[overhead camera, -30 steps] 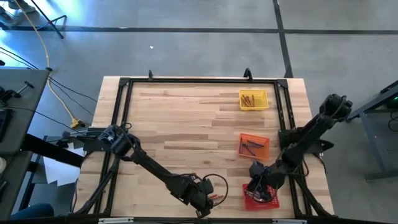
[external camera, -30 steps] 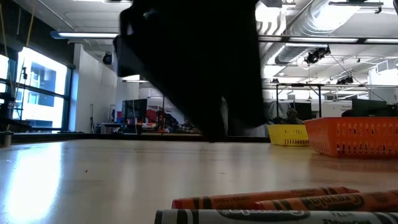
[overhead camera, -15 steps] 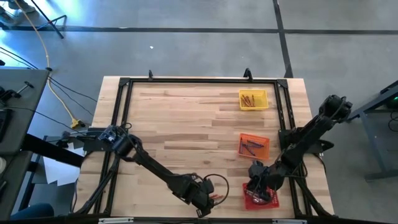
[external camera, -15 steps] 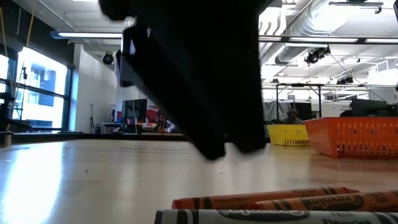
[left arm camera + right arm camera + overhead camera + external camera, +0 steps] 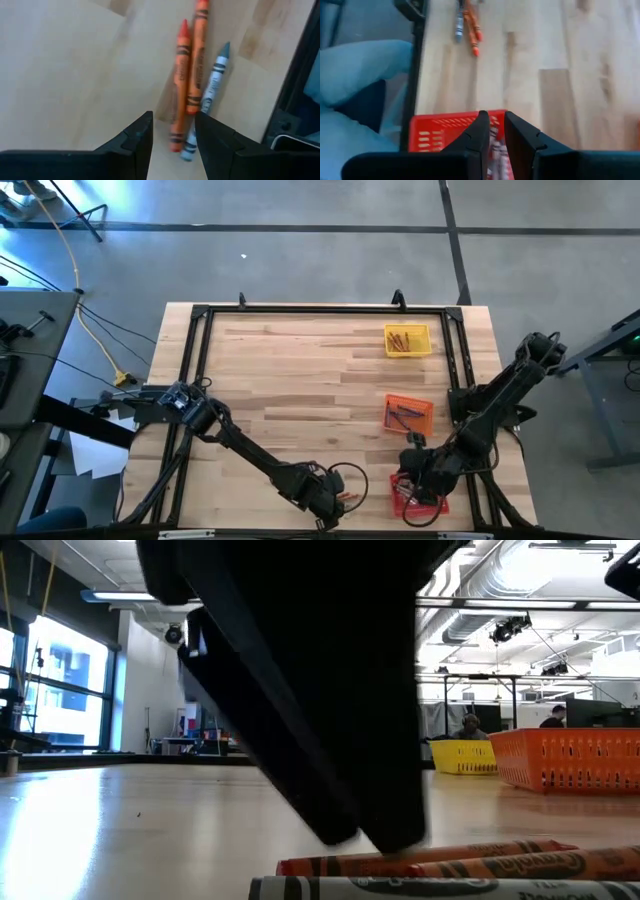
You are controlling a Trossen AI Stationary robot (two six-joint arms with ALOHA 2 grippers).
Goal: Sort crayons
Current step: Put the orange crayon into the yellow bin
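Note:
Three crayons (image 5: 192, 85) lie side by side on the wood near the table's near edge: two orange ones (image 5: 430, 861) and a grey-blue one (image 5: 400, 888). My left gripper (image 5: 172, 127) is open and points down over their ends. One finger stands on each side of an orange crayon's butt end (image 5: 174, 142). I cannot tell whether it touches. My right gripper (image 5: 496, 131) hangs above the red tray (image 5: 418, 500) with a narrow gap between its fingers and most likely something in it. Crayons (image 5: 348, 497) show small in the high view.
An orange tray (image 5: 408, 415) and a yellow tray (image 5: 407, 340), each with crayons in it, stand along the right side. A black frame (image 5: 190, 380) borders the table. Bare wood spreads over the middle and left. Two people (image 5: 468, 726) sit far back in the room.
My left gripper has come down toward the three crayons, still open; its fingers now reach almost to them in the low view. My right gripper has risen off the red tray and tipped. The crayons on the table have stayed put.

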